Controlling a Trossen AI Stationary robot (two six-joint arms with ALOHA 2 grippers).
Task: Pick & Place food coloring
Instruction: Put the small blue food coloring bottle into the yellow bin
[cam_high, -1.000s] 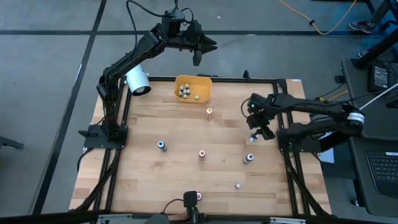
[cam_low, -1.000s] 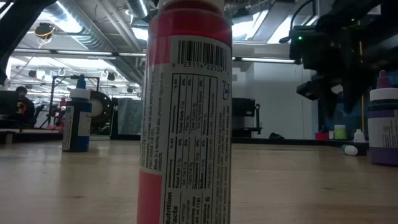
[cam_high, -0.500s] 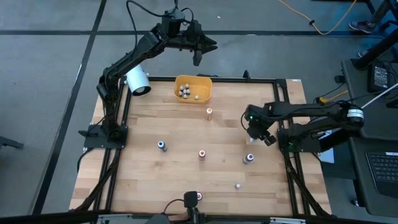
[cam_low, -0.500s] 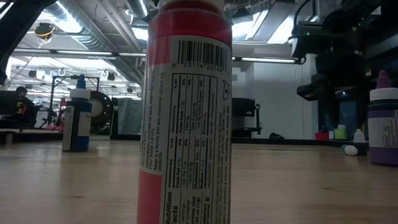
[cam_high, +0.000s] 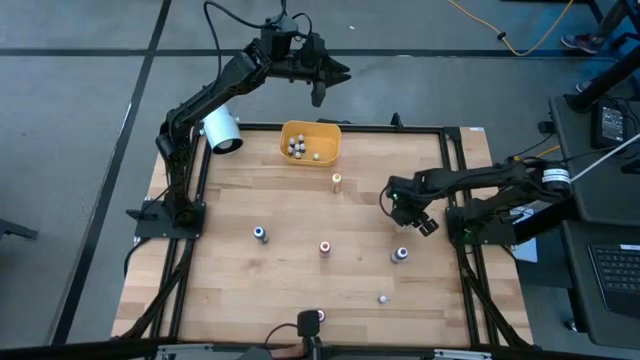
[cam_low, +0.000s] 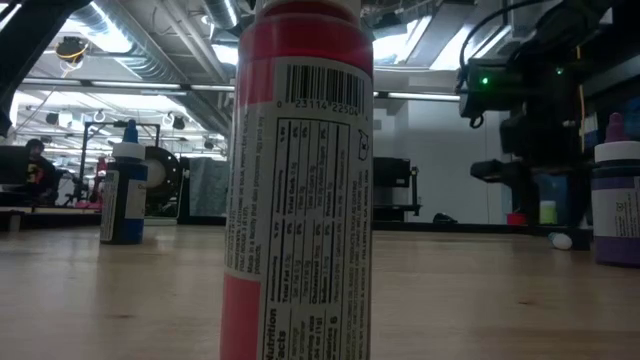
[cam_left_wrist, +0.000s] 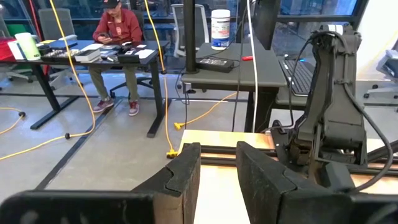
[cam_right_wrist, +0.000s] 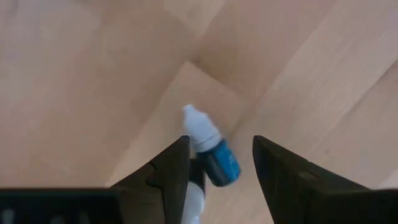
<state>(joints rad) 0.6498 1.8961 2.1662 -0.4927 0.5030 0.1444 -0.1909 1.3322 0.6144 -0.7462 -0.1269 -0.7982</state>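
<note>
high view: the right gripper (cam_high: 402, 207) has lowered toward the worktop (cam_high: 300, 275) from its spot a second ago; the left gripper (cam_high: 318, 84) waits beyond the bin, unmoved.

low view: the red bottle (cam_low: 300, 180) stands untouched up close.

left wrist view: its fingers (cam_left_wrist: 186, 174) stand slightly parted, holding nothing.

right wrist view: parted fingers (cam_right_wrist: 168, 171) straddle a blue food coloring bottle (cam_right_wrist: 211, 149), tilted, still on the wood. it is not yet gripped.

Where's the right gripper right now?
High view: the right gripper is over the table's right half, between the orange-capped bottle and the purple-capped bottle, with a white-capped bottle between its fingers.
</note>
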